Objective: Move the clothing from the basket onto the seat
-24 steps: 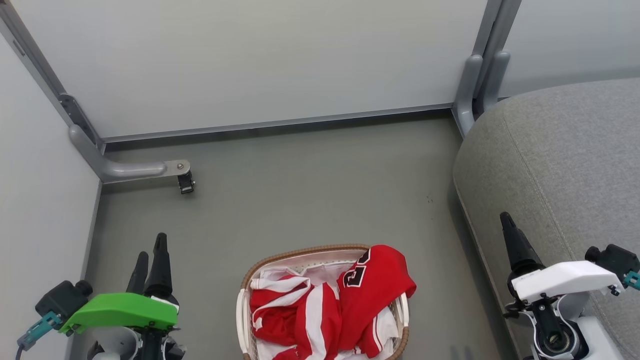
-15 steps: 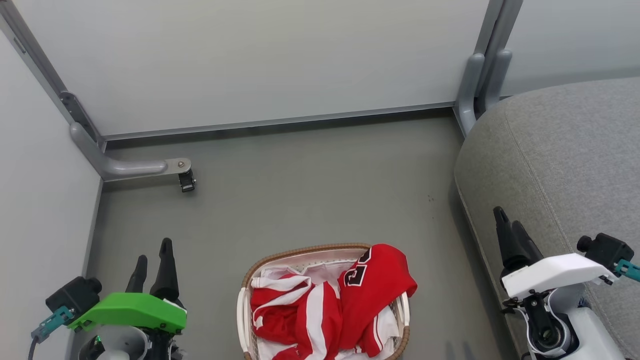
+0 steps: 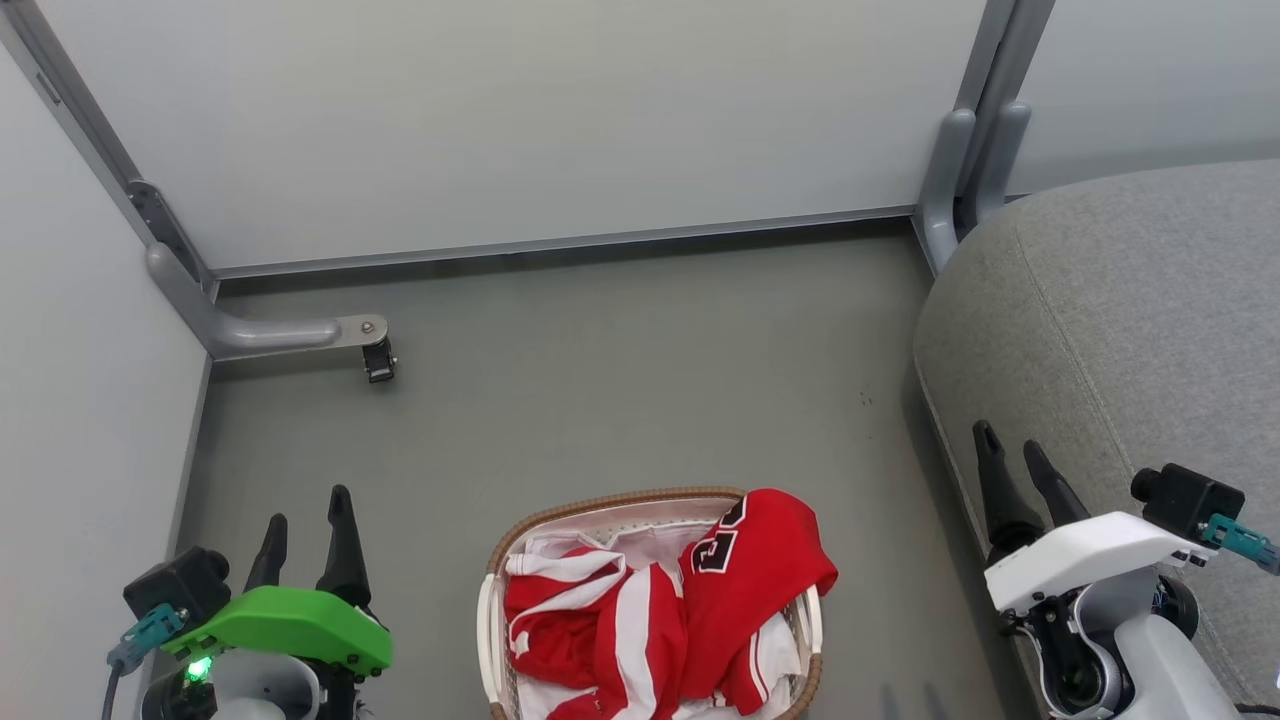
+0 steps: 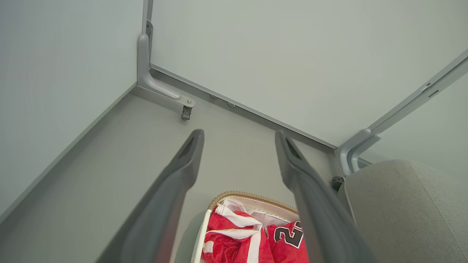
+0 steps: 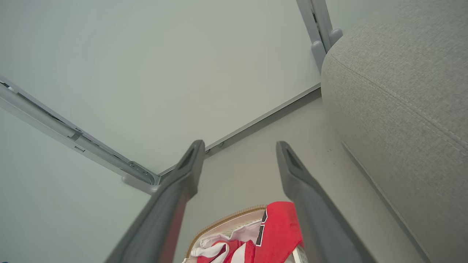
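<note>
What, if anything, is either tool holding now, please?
Nothing: left tool and right tool stand open, empty; the red clothing lies in the white perforated basket.

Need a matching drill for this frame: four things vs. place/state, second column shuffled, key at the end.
1. left gripper
2. right gripper
3. clothing
4. seat

A. red, piled in the basket
B. open, head view's lower left, over the floor
C. grey, along the head view's right side
D. open, head view's lower right

Pairs: 1-B, 2-D, 3-A, 4-C
</note>
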